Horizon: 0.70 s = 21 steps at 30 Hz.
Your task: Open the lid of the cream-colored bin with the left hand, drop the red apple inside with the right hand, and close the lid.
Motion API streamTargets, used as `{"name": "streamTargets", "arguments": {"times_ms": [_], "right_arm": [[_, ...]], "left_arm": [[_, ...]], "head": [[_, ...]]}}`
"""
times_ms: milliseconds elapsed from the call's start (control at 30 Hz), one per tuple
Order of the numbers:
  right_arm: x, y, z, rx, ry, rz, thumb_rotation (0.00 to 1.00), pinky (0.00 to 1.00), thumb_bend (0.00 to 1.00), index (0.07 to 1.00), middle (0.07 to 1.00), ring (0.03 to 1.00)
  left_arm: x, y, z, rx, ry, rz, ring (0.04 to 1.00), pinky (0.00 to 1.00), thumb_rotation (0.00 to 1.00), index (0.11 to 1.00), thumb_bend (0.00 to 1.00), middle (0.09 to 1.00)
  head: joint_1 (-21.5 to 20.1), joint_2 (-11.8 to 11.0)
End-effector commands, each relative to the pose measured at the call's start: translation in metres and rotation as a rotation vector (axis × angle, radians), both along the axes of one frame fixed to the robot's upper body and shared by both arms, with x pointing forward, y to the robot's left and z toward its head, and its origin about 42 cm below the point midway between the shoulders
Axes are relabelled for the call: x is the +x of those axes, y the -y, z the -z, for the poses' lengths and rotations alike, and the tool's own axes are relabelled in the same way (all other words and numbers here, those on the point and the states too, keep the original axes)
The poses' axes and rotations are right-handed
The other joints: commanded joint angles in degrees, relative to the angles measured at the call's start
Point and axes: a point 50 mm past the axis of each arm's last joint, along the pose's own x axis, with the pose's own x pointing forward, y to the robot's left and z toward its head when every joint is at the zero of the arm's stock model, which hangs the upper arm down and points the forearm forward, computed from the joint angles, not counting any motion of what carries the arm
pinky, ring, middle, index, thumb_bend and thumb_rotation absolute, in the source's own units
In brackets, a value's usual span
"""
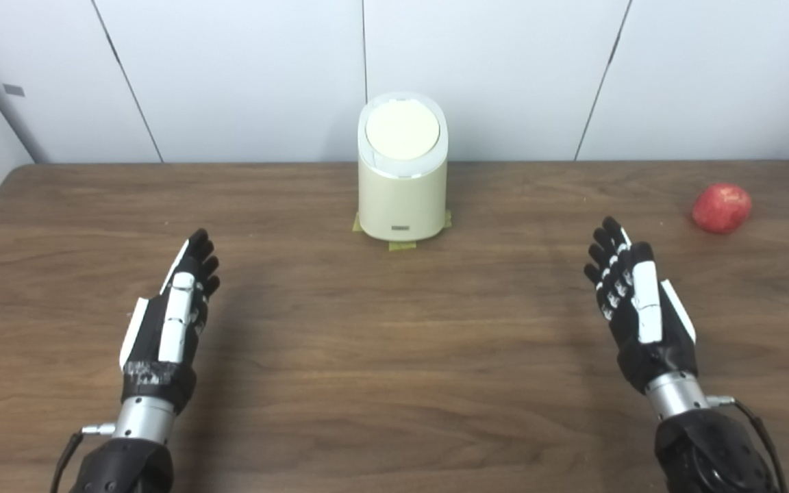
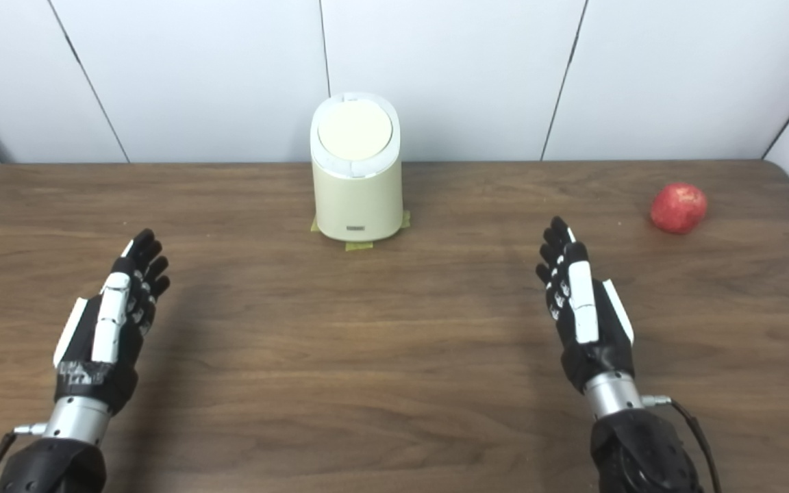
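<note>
Your cream bin (image 1: 402, 192) stands at the counter's (image 1: 394, 342) far middle, lid (image 1: 402, 130) shut; the red apple (image 1: 722, 207) lies far right. Nothing is started: your left robot hand (image 1: 174, 308) must reach for the lid first. Both it and the right robot hand (image 1: 637, 301) are spread and empty. The bin's small front label (image 1: 401, 227) is too blurred to read

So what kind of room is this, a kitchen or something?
More likely a lab test bench: a bare wooden table against plain white wall panels, with only a cream-colored bin and red apple.
</note>
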Motion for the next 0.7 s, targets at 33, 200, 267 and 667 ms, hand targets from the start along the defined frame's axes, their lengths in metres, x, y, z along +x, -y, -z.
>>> {"name": "streamTargets", "arguments": {"times_ms": [33, 200, 267, 667], "right_arm": [[0.003, 0.0, -0.008, 0.008, 0.08, -0.006, 1.0, 1.0, 0.65, 1.0, 1.0, 1.0], [0.002, 0.001, 0.0, 0.008, 0.083, -0.018, 1.0, 1.0, 0.65, 1.0, 1.0, 1.0], [0.002, 0.002, 0.002, 0.011, 0.085, -0.022, 1.0, 1.0, 0.65, 1.0, 1.0, 1.0], [0.003, 0.003, 0.015, 0.014, 0.087, -0.03, 1.0, 1.0, 0.64, 1.0, 1.0, 1.0]], "left_arm": [[-0.007, 0.006, 0.005, -0.009, 0.014, -0.014, 0.998, 0.99, 0.96, 0.993, 0.38, 0.991], [-0.008, 0.008, 0.011, -0.024, 0.017, -0.016, 0.992, 0.98, 0.94, 0.992, 0.35, 0.994], [-0.008, 0.008, 0.013, -0.025, 0.015, -0.02, 0.983, 0.97, 0.94, 0.99, 0.35, 0.992], [-0.007, 0.009, 0.023, -0.004, 0.008, -0.011, 0.985, 0.98, 0.94, 0.991, 0.32, 0.996]], "head": [[0.27, -1.56], [0.71, -4.44], [0.67, -5.1], [0.96, -9.19]]}}
